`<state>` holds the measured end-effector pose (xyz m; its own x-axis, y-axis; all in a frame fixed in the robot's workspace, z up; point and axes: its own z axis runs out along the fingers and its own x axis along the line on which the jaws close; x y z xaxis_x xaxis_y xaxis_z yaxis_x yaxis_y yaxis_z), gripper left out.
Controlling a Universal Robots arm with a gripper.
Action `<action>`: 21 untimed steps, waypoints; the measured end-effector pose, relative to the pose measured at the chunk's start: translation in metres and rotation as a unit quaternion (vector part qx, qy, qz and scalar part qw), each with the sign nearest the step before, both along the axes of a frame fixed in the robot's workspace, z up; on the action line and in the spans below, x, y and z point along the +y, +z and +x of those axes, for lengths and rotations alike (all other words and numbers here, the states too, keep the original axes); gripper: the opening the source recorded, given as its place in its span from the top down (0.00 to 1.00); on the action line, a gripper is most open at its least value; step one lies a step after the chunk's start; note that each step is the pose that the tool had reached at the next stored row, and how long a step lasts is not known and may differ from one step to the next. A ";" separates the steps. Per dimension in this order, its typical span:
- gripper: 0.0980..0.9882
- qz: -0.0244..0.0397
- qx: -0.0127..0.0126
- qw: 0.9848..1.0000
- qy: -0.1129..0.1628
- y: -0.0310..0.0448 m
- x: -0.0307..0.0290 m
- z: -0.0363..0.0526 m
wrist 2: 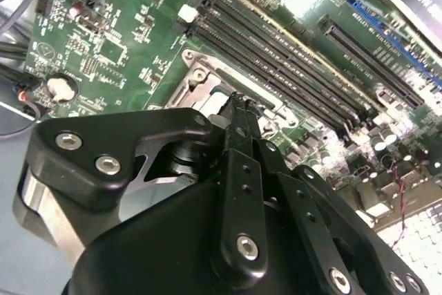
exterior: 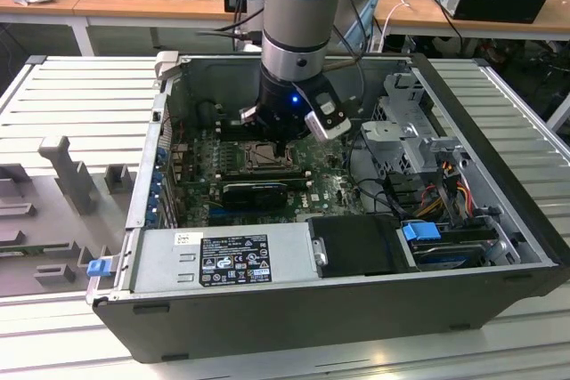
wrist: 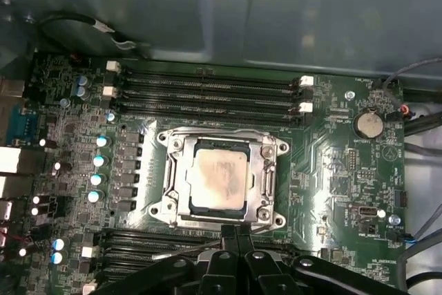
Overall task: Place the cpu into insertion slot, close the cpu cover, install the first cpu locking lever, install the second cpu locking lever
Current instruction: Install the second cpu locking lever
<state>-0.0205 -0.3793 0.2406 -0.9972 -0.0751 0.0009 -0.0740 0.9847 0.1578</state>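
- The cpu (wrist: 219, 179) sits in the insertion slot (wrist: 181, 191), with the cpu cover (wrist: 266, 170) lying flat around it.
- The gripper (wrist: 237, 230), fingers together and holding nothing, hovers at the cover's edge, above the green board (wrist: 331, 164).

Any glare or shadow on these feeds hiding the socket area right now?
First wrist view: cpu evenly lit, mild sheen on the cpu cover. Second wrist view: bright glare on the board beside the memory slots, and the pincer blocks much of the socket. Exterior view: case interior dim, arm shading the board.
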 end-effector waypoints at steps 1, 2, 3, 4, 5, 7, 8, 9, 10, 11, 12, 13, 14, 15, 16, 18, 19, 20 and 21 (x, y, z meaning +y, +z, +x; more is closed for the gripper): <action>0.99 0.000 0.000 1.000 0.000 -0.0006 -0.0003 -0.0006; 0.99 0.000 0.000 1.000 0.001 -0.0015 -0.0012 -0.0028; 0.99 0.002 0.000 1.000 0.002 -0.0026 -0.0023 -0.0073; 0.99 0.003 0.000 1.000 0.003 -0.0032 -0.0035 -0.0111; 0.99 0.003 0.000 1.000 0.003 -0.0035 -0.0045 -0.0145; 0.99 0.004 0.000 1.000 0.003 -0.0040 -0.0058 -0.0198; 0.99 0.004 0.000 1.000 0.004 -0.0045 -0.0066 -0.0239; 0.99 0.005 0.000 1.000 0.004 -0.0068 -0.0068 -0.0255; 0.99 0.005 0.000 1.000 0.004 -0.0100 -0.0069 -0.0263; 0.99 0.006 0.000 1.000 0.004 -0.0129 -0.0069 -0.0274; 0.99 0.008 0.000 1.000 0.004 -0.0140 -0.0071 -0.0290; 0.99 0.011 0.000 1.000 0.004 -0.0145 -0.0073 -0.0304; 0.99 0.015 0.000 1.000 0.004 -0.0152 -0.0074 -0.0341; 0.99 0.022 0.000 1.000 0.004 -0.0162 -0.0084 -0.0392; 0.99 0.026 0.000 1.000 0.004 -0.0167 -0.0098 -0.0405; 0.99 0.038 0.000 0.999 0.004 -0.0179 -0.0150 -0.0417; 0.99 0.043 0.000 0.999 0.004 -0.0183 -0.0177 -0.0421; 0.99 0.047 0.000 0.999 0.004 -0.0186 -0.0202 -0.0424; 0.99 0.054 0.000 0.999 0.004 -0.0189 -0.0244 -0.0427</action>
